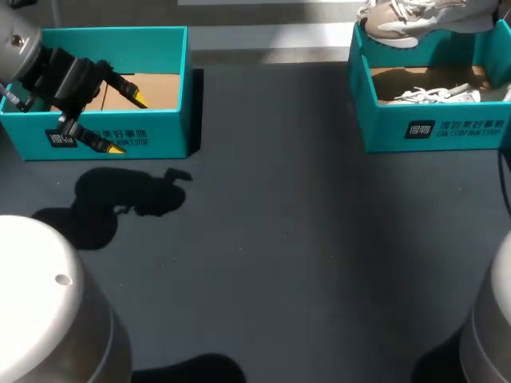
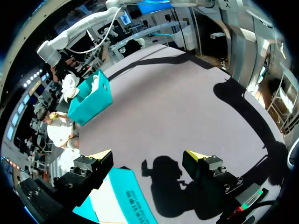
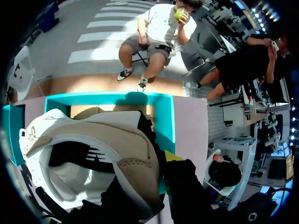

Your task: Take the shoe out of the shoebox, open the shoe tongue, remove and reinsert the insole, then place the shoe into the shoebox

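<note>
1. Head view: left gripper (image 1: 126, 124) hung over the left shoebox (image 1: 152, 132) at the table's (image 1: 279, 223) far-left corner, fingers spread wide.
2. Right wrist view: right gripper (image 3: 152, 184) clamped the shoe (image 3: 93, 140) by its heel, above the right shoebox (image 1: 383, 120) at the far-right corner.

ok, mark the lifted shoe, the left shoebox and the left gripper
lifted shoe (image 3: 93, 133), right wrist view, tan side panel.
left shoebox (image 1: 168, 132), head view, front wall.
left gripper (image 2: 148, 156), left wrist view, midway between its open yellow tips.
</note>
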`<action>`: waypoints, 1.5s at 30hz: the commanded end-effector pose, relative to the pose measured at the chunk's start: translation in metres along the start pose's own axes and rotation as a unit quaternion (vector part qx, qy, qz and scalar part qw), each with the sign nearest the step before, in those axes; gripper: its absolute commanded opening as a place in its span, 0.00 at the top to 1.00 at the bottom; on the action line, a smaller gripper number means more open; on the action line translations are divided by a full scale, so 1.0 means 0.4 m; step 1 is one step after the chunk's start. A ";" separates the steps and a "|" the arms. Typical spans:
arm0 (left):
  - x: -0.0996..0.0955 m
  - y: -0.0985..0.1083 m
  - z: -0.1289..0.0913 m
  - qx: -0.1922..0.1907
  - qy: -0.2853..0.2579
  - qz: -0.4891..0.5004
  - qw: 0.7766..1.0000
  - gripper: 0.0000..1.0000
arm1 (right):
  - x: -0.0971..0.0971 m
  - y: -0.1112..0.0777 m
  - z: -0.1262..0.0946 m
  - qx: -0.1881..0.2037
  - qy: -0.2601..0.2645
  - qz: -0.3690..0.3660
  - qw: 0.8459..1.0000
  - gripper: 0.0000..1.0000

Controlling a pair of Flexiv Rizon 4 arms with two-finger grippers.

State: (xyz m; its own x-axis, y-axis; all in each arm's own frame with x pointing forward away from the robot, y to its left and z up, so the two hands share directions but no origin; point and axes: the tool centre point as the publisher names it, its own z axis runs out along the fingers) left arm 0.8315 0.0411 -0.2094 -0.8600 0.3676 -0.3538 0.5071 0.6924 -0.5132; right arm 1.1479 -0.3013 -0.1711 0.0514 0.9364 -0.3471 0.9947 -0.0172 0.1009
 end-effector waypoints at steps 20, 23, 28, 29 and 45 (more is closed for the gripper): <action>0.003 -0.002 -0.001 -0.002 0.000 0.000 1.000 0.00 | -0.042 -0.031 0.155 0.004 -0.006 0.066 0.998 1.00; 0.003 -0.002 -0.001 -0.002 0.000 0.000 1.000 0.00 | -0.045 -0.020 0.174 0.003 -0.009 0.067 0.998 1.00; 0.003 -0.002 -0.001 -0.002 0.000 0.000 1.000 0.00 | -0.047 -0.013 0.204 0.001 -0.015 0.071 0.997 1.00; 0.003 -0.002 -0.001 -0.002 0.000 0.000 1.000 0.00 | -0.048 -0.012 0.212 0.002 -0.015 0.071 0.997 1.00; 0.003 -0.002 -0.001 -0.002 0.000 0.000 1.000 0.00 | -0.004 0.008 0.319 -0.007 -0.020 0.058 0.998 1.00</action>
State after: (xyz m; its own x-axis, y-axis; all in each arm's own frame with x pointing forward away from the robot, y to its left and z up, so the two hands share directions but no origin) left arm 0.8315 0.0411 -0.2094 -0.8601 0.3676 -0.3538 0.5071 0.6924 -0.5133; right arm 1.1565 -0.3452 -0.2791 0.1702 0.9126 -0.3718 0.9807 -0.1200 0.1543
